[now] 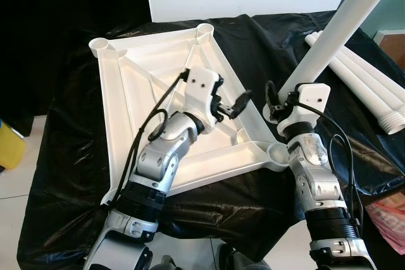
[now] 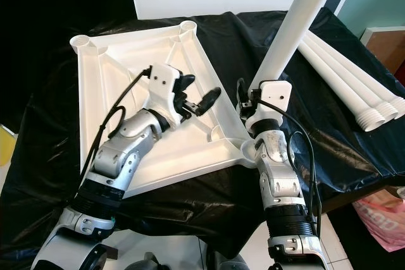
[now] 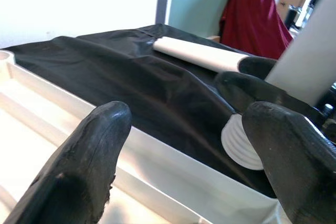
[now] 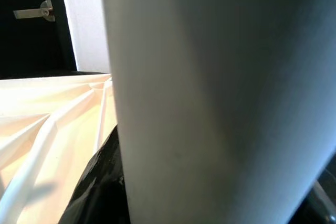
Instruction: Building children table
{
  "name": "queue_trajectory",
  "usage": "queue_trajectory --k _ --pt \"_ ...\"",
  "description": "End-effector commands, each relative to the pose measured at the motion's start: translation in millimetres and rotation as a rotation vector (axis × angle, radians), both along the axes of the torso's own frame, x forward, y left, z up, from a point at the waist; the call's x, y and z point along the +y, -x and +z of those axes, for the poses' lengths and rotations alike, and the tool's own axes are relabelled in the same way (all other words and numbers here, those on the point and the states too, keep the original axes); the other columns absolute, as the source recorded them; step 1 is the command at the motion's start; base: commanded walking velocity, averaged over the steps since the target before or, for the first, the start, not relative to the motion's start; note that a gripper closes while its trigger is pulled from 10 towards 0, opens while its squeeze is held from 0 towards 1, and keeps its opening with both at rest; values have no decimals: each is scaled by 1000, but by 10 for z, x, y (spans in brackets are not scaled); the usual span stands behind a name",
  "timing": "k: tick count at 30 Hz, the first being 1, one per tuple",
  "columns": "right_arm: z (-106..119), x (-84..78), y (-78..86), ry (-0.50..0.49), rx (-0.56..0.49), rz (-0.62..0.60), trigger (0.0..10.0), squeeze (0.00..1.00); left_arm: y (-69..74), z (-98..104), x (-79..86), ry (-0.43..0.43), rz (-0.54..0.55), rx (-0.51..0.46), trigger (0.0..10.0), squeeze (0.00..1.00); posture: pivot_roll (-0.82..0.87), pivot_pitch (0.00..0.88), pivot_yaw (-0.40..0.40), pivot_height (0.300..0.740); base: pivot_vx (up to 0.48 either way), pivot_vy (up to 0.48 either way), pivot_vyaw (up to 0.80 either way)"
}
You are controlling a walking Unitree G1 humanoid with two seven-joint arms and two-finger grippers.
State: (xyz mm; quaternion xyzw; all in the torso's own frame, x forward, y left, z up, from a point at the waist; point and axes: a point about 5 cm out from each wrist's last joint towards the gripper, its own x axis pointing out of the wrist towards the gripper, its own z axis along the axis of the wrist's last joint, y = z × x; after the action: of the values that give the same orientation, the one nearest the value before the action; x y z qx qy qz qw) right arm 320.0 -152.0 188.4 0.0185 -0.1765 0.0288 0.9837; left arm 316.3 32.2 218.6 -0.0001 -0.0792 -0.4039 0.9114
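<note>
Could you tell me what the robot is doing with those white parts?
It is fitting a leg to an upturned white tabletop on a black-covered surface. The right gripper holds a leg tilted at the near right corner socket. The left gripper hovers open over the tabletop. Three spare legs lie to the right.

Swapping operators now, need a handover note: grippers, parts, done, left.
Right gripper: shut on a white leg, held upright near the corner socket of the upside-down tabletop.
Left gripper: open, empty, over the tabletop's underside.
Spare legs: on the black sheet, robot's right.
Done: no leg visibly seated.
Left: seat this leg, then fit the others.
</note>
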Motion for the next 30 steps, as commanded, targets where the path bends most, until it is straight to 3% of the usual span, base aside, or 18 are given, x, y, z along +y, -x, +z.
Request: queue_trajectory --k 1,7,12,25,30 --pt "-32 -32 27 -4 9 -10 10000 0 72 -38 -28 -41 -83 -22 10000 0 -35 116 -32 740 0 0 0" --pt "-89 -31 64 2 30 -4 10000 0 167 -118 1 -106 -164 -42 10000 0 -33 114 -33 740 0 0 0" --pt "-227 -46 158 19 76 7 10000 0 412 -420 105 -321 -361 -24 10000 0 -33 114 -34 740 0 0 0" --pt "-406 -9 336 45 131 49 10000 0 689 -604 238 -436 -501 28 10000 0 -31 140 -34 740 0 0 0" --pt "-430 17 378 47 139 66 10000 0 713 -665 277 -489 -506 43 10000 0 -33 145 -33 740 0 0 0"
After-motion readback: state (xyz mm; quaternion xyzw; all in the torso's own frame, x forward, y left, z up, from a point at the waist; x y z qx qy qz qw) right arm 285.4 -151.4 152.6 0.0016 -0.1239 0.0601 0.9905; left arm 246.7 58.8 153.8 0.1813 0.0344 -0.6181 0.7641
